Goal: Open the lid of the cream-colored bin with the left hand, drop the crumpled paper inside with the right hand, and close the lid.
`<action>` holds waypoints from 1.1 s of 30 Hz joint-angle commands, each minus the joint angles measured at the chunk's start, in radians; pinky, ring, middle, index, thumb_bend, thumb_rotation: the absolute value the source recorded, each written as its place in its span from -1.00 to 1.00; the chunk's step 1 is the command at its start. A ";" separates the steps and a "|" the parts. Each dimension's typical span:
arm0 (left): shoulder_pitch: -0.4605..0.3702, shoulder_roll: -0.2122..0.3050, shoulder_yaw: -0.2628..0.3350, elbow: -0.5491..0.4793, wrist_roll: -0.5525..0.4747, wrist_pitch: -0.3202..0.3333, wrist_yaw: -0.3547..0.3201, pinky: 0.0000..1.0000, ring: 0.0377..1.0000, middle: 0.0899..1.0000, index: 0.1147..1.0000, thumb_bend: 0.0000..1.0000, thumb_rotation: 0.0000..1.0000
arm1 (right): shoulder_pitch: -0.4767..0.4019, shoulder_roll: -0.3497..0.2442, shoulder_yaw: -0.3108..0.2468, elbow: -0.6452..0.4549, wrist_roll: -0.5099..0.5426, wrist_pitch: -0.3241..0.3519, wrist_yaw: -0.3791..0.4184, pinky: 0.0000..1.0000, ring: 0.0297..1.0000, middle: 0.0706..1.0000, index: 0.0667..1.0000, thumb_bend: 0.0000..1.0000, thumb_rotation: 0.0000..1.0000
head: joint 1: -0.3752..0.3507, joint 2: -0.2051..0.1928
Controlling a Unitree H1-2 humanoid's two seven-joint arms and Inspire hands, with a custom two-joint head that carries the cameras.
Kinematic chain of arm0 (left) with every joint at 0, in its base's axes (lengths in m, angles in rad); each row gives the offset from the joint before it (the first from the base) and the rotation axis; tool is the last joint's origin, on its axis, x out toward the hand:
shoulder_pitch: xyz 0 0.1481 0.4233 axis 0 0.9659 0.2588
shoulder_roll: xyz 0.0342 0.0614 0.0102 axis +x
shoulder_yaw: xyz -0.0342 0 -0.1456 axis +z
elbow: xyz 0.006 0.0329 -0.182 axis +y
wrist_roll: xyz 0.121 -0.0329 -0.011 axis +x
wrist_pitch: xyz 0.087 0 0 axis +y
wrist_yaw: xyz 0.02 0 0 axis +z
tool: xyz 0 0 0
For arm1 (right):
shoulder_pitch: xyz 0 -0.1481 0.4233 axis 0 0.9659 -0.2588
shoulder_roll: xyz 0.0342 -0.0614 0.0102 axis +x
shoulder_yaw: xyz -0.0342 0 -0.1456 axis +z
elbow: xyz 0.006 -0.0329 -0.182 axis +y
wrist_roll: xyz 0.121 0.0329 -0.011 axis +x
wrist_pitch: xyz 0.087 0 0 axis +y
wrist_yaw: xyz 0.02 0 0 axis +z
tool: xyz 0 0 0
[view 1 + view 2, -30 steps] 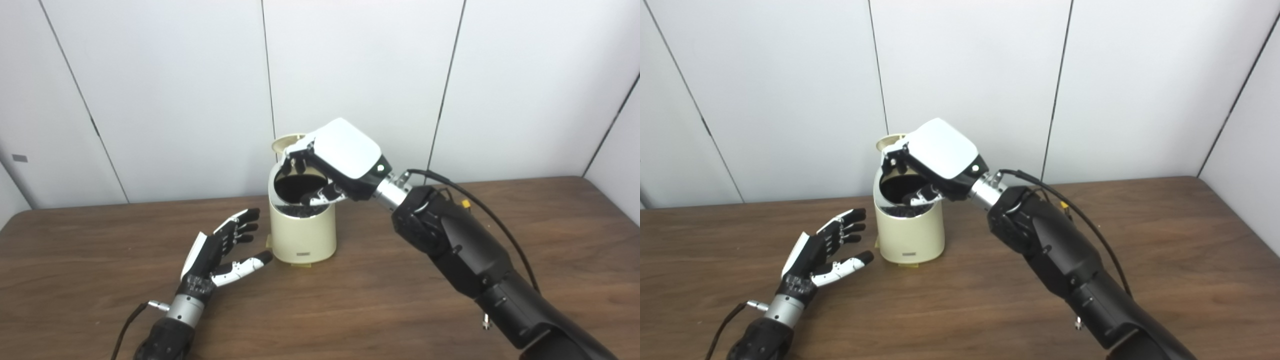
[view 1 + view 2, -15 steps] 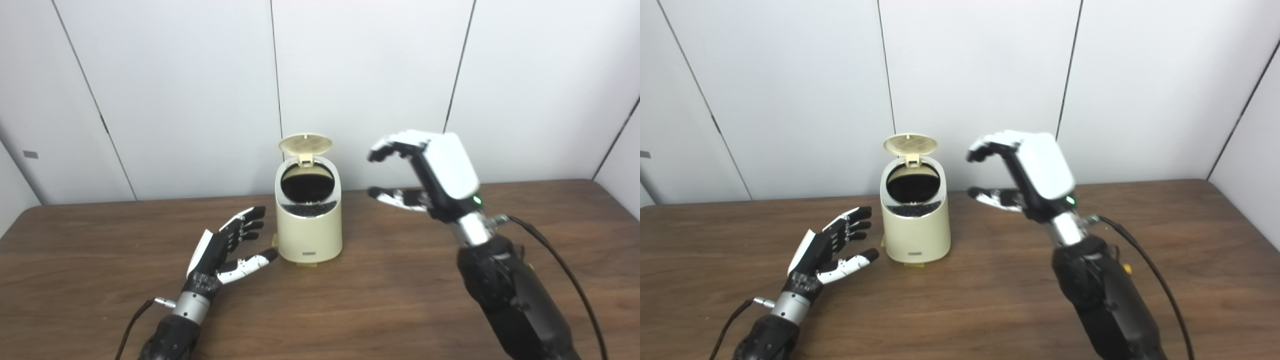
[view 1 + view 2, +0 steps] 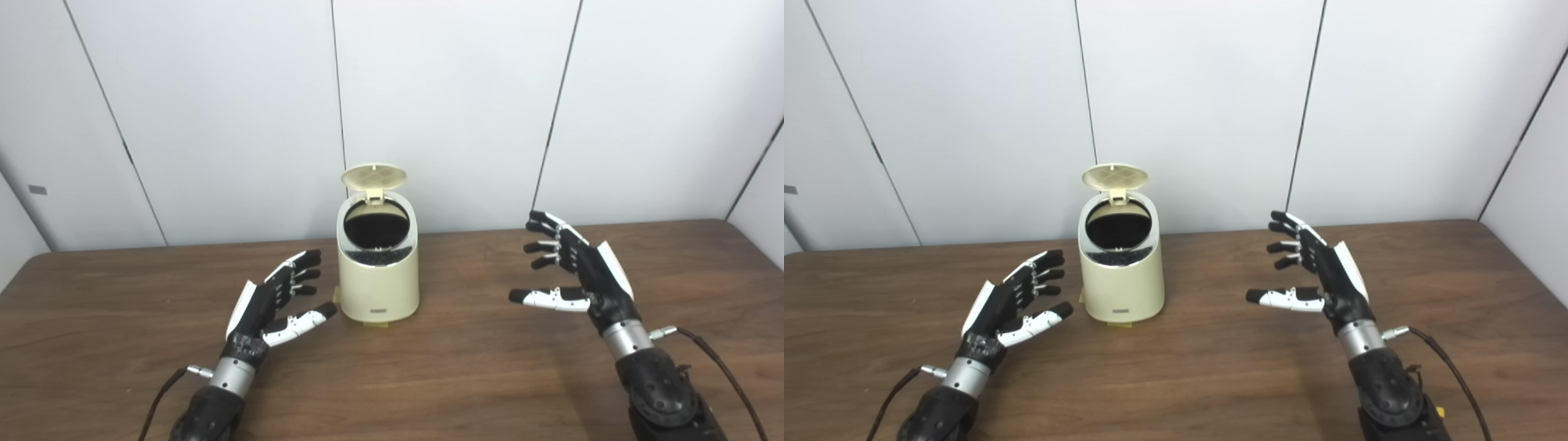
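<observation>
The cream-colored bin [image 3: 378, 282] stands upright near the table's back middle. Its round lid [image 3: 373, 176] is flipped up behind the dark opening [image 3: 367, 224]. I see no crumpled paper; the bin's inside is too dark to tell. My left hand [image 3: 272, 305] is open and empty, low over the table just left of the bin, apart from it. My right hand [image 3: 572, 275] is open and empty, fingers spread, well to the right of the bin and above the table. Both hands also show in the right eye view, left [image 3: 1013, 301] and right [image 3: 1317, 269].
The brown wooden table [image 3: 453, 373] spans the view, with its right edge near the far right. White wall panels [image 3: 447, 92] rise just behind the bin. Cables [image 3: 698, 343] trail from both wrists.
My right hand left the bin's opening, swung right and came down low over the table, open. The camera shifted after the first frame. The lid stays up; the left hand barely moved.
</observation>
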 commanded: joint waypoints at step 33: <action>-0.374 0.056 -0.105 -0.179 0.408 0.228 0.098 0.68 0.94 0.95 0.89 0.86 -0.02 | 0.010 -0.009 0.037 -0.056 -0.185 -0.002 -0.028 0.02 0.30 0.53 0.53 0.59 -0.73 | 0.030 -0.036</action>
